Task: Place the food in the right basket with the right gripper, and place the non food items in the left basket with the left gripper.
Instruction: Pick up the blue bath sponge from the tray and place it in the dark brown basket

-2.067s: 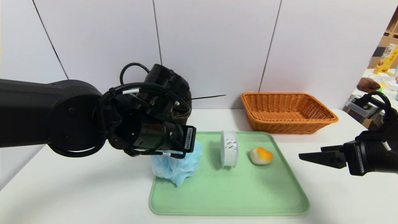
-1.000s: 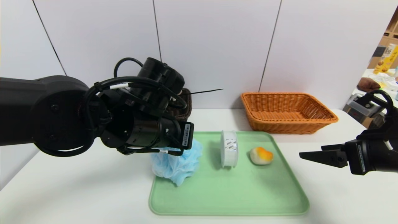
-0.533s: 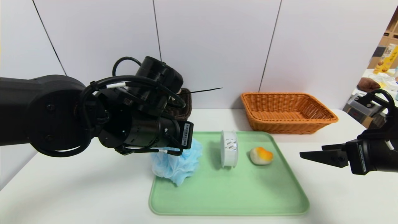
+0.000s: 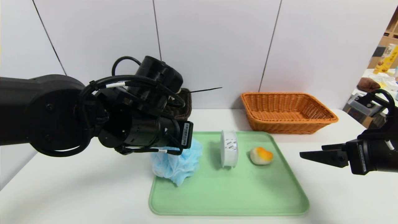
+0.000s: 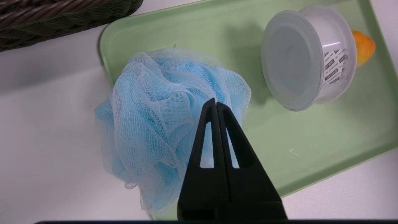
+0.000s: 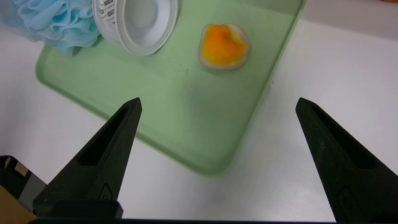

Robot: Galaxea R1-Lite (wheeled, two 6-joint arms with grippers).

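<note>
A blue mesh bath puff (image 4: pixel 175 166) (image 5: pixel 168 105) lies over the left edge of the green tray (image 4: pixel 230 199). My left gripper (image 5: pixel 215 102) hovers just above it, shut, with nothing visibly between its fingers. A clear round plastic container (image 4: pixel 229 148) (image 5: pixel 306 59) stands on its side mid-tray. To its right lies an orange-and-white bun (image 4: pixel 261 156) (image 6: pixel 223 46). My right gripper (image 4: pixel 311 151) (image 6: pixel 218 99) is open over the table past the tray's right edge, apart from the bun.
An orange wicker basket (image 4: pixel 287 112) stands behind the tray on the right. A dark wicker basket (image 4: pixel 183 105) (image 5: pixel 62 18) sits behind the left arm, mostly hidden. White table surrounds the tray; a wall stands behind.
The left arm has risen a little over the bath puff, which stays put. The right arm has not moved.
</note>
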